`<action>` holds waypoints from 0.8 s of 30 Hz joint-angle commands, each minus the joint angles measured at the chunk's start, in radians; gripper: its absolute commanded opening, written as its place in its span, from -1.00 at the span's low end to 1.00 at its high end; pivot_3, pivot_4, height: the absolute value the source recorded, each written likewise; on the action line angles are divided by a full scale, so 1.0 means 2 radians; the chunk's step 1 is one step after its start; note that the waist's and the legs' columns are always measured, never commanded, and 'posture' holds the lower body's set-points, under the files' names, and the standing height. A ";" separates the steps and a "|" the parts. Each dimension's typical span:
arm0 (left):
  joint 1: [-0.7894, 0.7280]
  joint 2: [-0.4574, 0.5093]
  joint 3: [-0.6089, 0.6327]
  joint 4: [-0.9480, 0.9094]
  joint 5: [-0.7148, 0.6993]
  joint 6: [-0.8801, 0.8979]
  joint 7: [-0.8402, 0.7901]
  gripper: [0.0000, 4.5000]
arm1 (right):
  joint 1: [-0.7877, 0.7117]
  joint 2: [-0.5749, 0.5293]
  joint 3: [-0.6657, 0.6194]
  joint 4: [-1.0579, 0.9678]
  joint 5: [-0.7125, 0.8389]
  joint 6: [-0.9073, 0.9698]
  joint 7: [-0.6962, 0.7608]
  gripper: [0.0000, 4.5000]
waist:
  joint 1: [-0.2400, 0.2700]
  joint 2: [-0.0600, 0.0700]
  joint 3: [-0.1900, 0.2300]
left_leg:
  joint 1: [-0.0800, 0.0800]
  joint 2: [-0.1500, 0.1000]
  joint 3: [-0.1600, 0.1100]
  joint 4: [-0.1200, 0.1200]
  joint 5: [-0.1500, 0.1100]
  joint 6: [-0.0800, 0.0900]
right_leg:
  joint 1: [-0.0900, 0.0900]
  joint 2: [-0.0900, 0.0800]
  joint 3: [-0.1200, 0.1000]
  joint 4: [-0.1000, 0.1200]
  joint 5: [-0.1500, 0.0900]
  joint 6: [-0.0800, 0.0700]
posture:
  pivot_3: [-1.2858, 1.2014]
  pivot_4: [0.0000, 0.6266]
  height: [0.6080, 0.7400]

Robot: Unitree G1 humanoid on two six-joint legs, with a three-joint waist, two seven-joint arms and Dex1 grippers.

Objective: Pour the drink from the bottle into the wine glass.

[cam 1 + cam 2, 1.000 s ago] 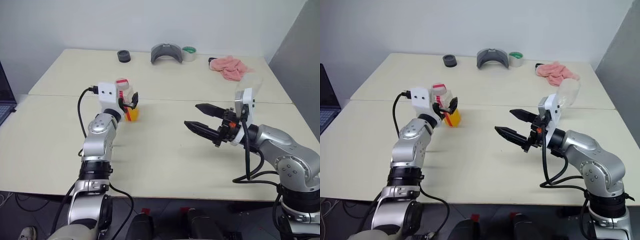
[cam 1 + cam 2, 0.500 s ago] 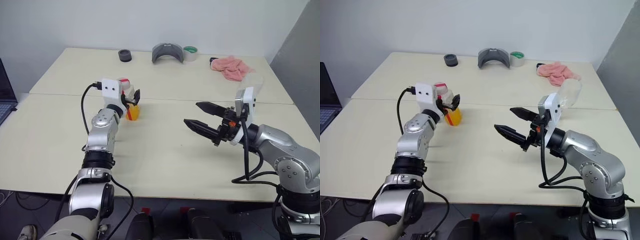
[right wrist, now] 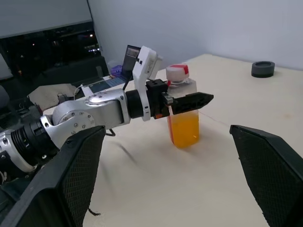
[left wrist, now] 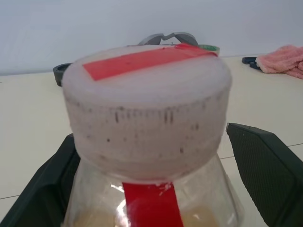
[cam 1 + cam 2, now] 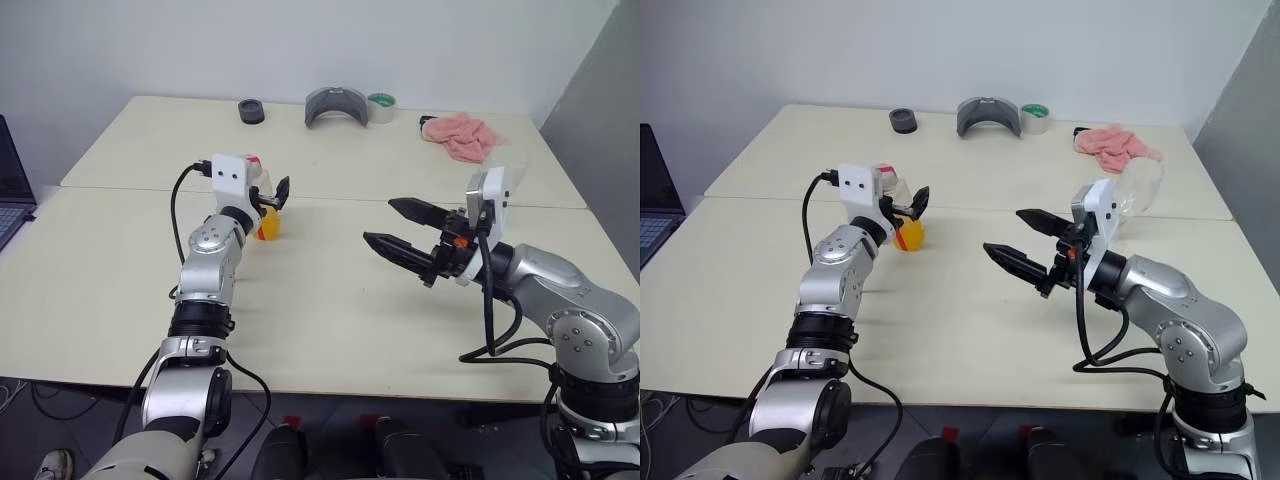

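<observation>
Reaching toward the bottle [image 3: 182, 106] with the left hand [image 5: 908, 205], fingers spread wide to either side of its neck, not yet closed on it. Standing upright on the counter [image 5: 320, 300], left of centre, cap [image 4: 147, 101] still on and marked with a red stripe, red strip running down one side. Holding the drink [image 3: 184, 130] in its lower half, orange-yellow, none poured yet. Bracketing high, up near the cap, judging by the left wrist view, where a black finger [image 4: 265, 170] shows on each side of the bottle's shoulder; likely a grip meant to leave the body free to tip.

Waiting with the right hand [image 5: 400, 228] over the middle of the counter, fingers fully spread and holding nothing, well apart from the bottle and turned toward it. Possibly staged there to help with the cap, which has to come off before pouring.

Resting behind the right wrist, the wine glass [image 5: 1140, 188], clear, partly hidden, whether upright or tipped impossible to tell. Lying along the far edge, a pink cloth [image 5: 462, 135], tape roll [image 5: 379, 105], grey curved piece [image 5: 333, 104] and small black ring [image 5: 250, 111], all out of the working space.
</observation>
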 commanded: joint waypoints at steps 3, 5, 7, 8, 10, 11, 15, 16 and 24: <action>0.003 0.005 0.007 -0.035 -0.009 -0.005 -0.002 0.60 | -0.018 -0.002 -0.003 -0.016 0.017 0.005 -0.013 1.00 | 0.000 0.000 0.000 | 0.000 0.000 0.000 0.000 0.000 0.000 | 0.000 0.000 0.000 0.000 0.000 0.000 | 0.03 -0.52 1.00; 0.004 0.005 0.007 -0.037 -0.011 -0.005 -0.002 0.30 | -0.019 -0.002 -0.003 -0.016 0.018 0.006 -0.014 1.00 | 0.000 0.000 0.000 | 0.000 0.000 0.000 0.000 0.000 0.000 | 0.000 0.000 0.000 0.000 0.000 0.000 | 0.03 -0.52 1.00; 0.004 0.006 0.007 -0.038 -0.012 -0.005 -0.002 0.03 | -0.019 -0.001 -0.003 -0.016 0.019 0.007 -0.016 1.00 | 0.000 0.000 0.000 | 0.000 0.000 0.000 0.000 0.000 0.000 | 0.000 0.000 0.000 0.000 0.000 0.000 | 0.03 -0.52 1.00; 0.004 0.007 0.007 -0.037 -0.012 -0.005 -0.002 -0.05 | -0.019 -0.001 -0.003 -0.016 0.020 0.007 -0.016 1.00 | 0.000 0.000 0.000 | 0.000 0.000 0.000 0.000 0.000 0.000 | 0.000 0.000 0.000 0.000 0.000 0.000 | 0.03 -0.52 1.00; 0.004 0.008 0.008 -0.038 -0.012 -0.004 -0.002 -0.05 | -0.019 0.000 -0.003 -0.017 0.021 0.007 -0.018 1.00 | 0.000 0.000 0.000 | 0.000 0.000 0.000 0.000 0.000 0.000 | 0.000 0.000 0.000 0.000 0.000 0.000 | 0.03 -0.52 1.00; 0.005 0.008 0.008 -0.038 -0.012 -0.004 -0.002 -0.05 | -0.019 0.000 -0.002 -0.017 0.021 0.007 -0.018 1.00 | 0.000 0.000 0.000 | 0.000 0.000 0.000 0.000 0.000 0.000 | 0.000 0.000 0.000 0.000 0.000 0.000 | 0.03 -0.52 1.00; 0.005 0.008 0.006 -0.045 -0.015 0.007 -0.004 -0.11 | -0.020 -0.001 0.002 -0.014 0.012 0.002 -0.019 1.00 | 0.000 0.000 0.000 | 0.000 0.000 0.000 0.000 0.000 0.000 | 0.000 0.000 0.000 0.000 0.000 0.000 | 0.03 -0.52 1.00; 0.004 0.008 0.004 -0.049 -0.016 0.015 -0.007 -0.12 | -0.022 -0.002 0.005 -0.012 0.005 -0.001 -0.020 1.00 | 0.000 0.000 0.000 | 0.000 0.000 0.000 0.000 0.000 0.000 | 0.000 0.000 0.000 0.000 0.000 0.000 | 0.03 -0.52 1.00; -0.023 0.009 -0.013 -0.086 -0.029 0.054 -0.049 -0.12 | -0.052 0.008 0.018 0.031 -0.029 -0.018 -0.022 1.00 | 0.000 0.000 0.000 | 0.000 0.000 0.000 0.000 0.000 0.000 | 0.000 0.000 0.000 0.000 0.000 0.000 | 0.03 -0.52 1.00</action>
